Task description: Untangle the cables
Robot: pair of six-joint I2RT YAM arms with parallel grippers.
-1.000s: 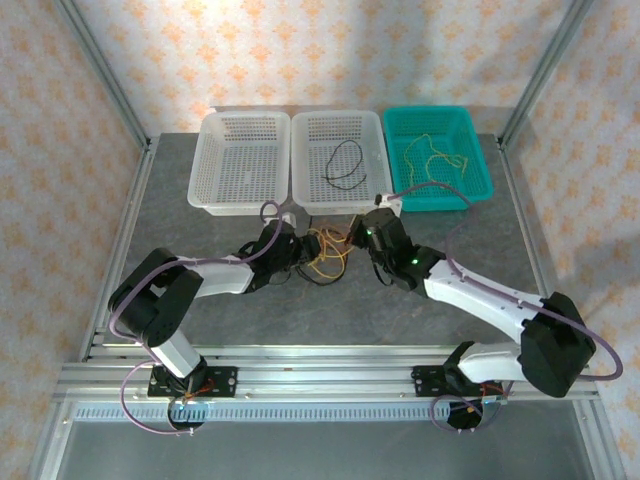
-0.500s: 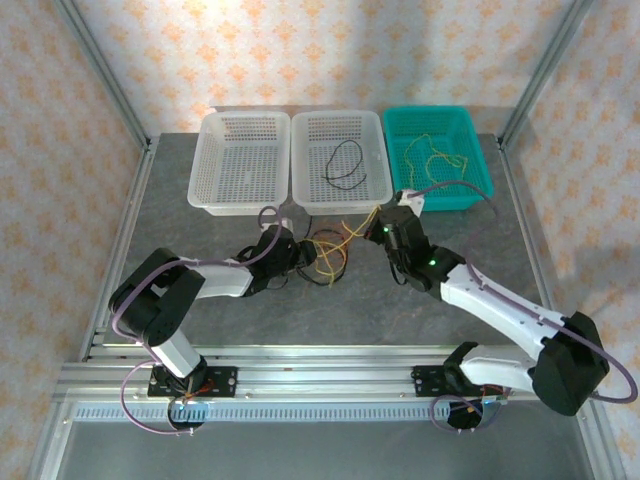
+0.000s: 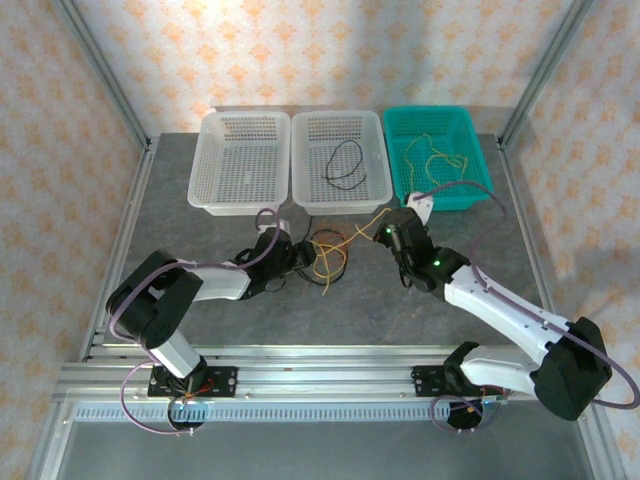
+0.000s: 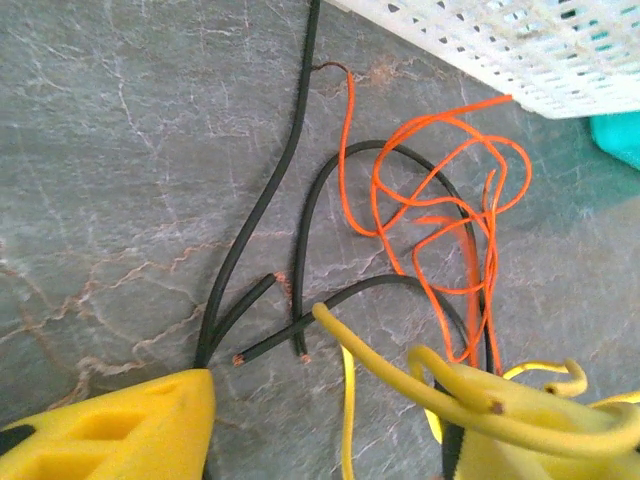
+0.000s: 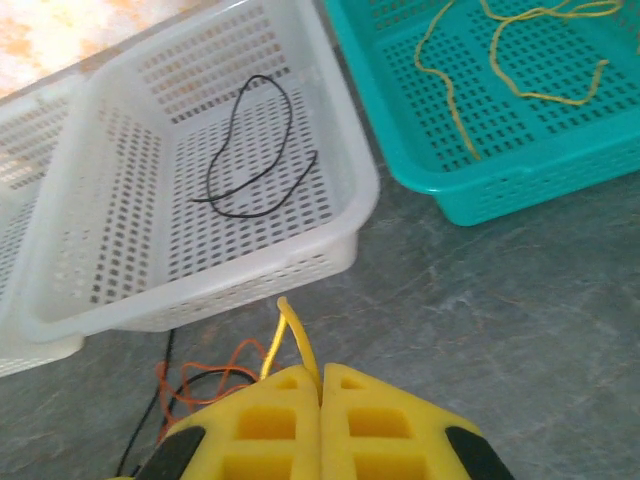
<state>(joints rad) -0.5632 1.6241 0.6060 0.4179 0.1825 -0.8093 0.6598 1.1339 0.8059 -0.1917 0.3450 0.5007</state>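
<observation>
My right jaws are pinched shut on a yellow cable (image 5: pixel 296 335), which runs from their tips down into the tangle of cables (image 3: pixel 326 255) on the table between my two sets of jaws. My left jaws stand spread apart. The black cables (image 4: pixel 270 200) and orange cable (image 4: pixel 440 218) lie just ahead of them. I judge I'm teasing the yellow one out. Next it must slide free, then go to the teal basket (image 5: pixel 500 195) ahead-right.

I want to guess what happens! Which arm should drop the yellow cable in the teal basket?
Right. Its gripper is shut on the yellow cable, and the teal basket lies close by on its side of the table.
</observation>
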